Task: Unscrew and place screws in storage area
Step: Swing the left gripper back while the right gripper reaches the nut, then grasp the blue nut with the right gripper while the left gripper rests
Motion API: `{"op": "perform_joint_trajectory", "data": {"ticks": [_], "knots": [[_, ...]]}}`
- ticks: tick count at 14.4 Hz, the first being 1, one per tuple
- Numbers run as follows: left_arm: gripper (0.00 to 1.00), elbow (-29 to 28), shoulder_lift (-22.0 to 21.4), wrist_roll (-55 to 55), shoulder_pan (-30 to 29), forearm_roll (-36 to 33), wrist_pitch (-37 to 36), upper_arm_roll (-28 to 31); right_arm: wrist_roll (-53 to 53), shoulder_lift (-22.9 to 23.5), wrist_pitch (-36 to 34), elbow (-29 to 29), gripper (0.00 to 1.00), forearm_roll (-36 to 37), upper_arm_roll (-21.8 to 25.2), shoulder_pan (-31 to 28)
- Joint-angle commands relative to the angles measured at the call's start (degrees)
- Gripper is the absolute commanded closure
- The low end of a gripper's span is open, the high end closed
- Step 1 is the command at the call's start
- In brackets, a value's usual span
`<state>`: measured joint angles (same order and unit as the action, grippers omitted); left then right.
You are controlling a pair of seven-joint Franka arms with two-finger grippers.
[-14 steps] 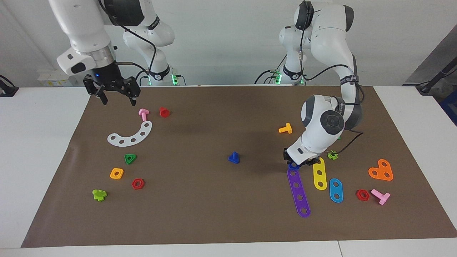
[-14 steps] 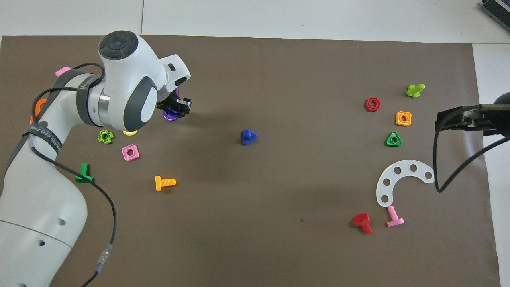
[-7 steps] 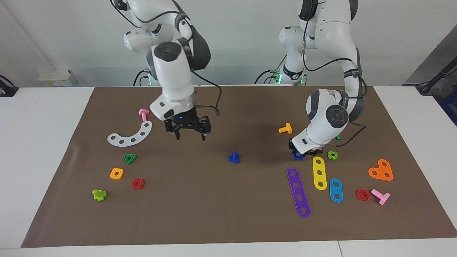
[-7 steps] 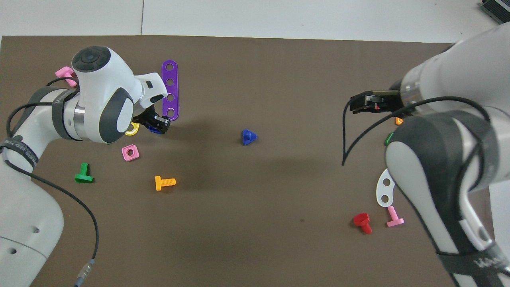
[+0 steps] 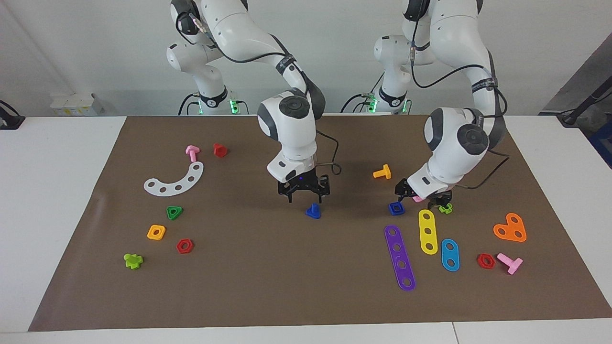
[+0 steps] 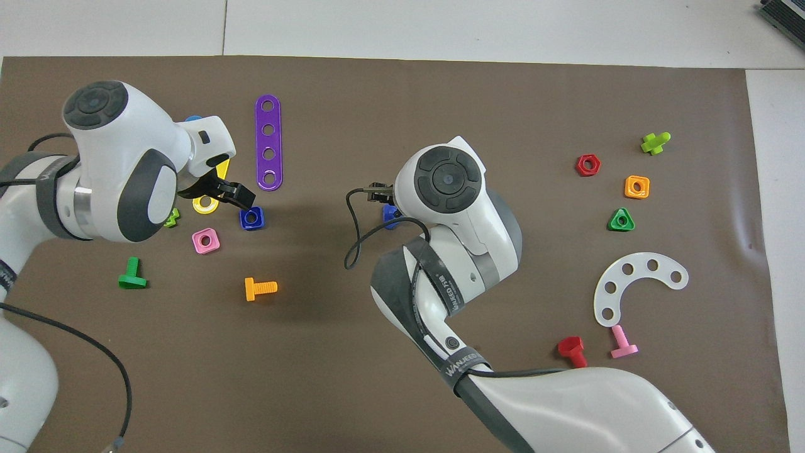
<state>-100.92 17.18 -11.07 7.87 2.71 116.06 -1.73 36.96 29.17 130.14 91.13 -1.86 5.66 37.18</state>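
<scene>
The dark-blue screw (image 5: 313, 210) with the triangular head stands on the mat's middle; in the overhead view (image 6: 390, 217) my right wrist partly covers it. My right gripper (image 5: 304, 198) hangs open just above it, apart from it. A blue square nut (image 5: 396, 208) lies loose on the mat. My left gripper (image 5: 423, 198) is open beside that nut, over the yellow strip's end. The storage area holds the white curved strip (image 5: 174, 180), green triangle (image 5: 174, 212), orange square (image 5: 156, 232) and red hexagon (image 5: 184, 246).
Purple (image 5: 399, 258), yellow (image 5: 428, 231) and blue (image 5: 450, 254) strips and an orange heart (image 5: 510, 228) lie toward the left arm's end. An orange bolt (image 5: 382, 172) lies near my left gripper. A pink bolt (image 5: 192, 153) and red bolt (image 5: 219, 149) lie by the white strip.
My right arm swung from the mat's right-arm end to over the blue screw. My left gripper carried the blue square nut off the purple strip, let it go on the mat and drew away.
</scene>
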Motion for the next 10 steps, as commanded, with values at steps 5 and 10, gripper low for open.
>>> {"op": "perform_joint_trajectory", "data": {"ticks": [5, 10], "knots": [[0.00, -1.82, -12.42, -1.14, -6.81, 0.64, -8.82, 0.58, -1.89, 4.76, 4.60, -0.96, 0.39, 0.19, 0.05, 1.14], [0.00, -2.00, -20.42, 1.12, -10.24, 0.46, -15.68, 1.20, -2.69, 4.67, 3.72, -0.87, 0.50, 0.10, 0.05, 1.40]]}}
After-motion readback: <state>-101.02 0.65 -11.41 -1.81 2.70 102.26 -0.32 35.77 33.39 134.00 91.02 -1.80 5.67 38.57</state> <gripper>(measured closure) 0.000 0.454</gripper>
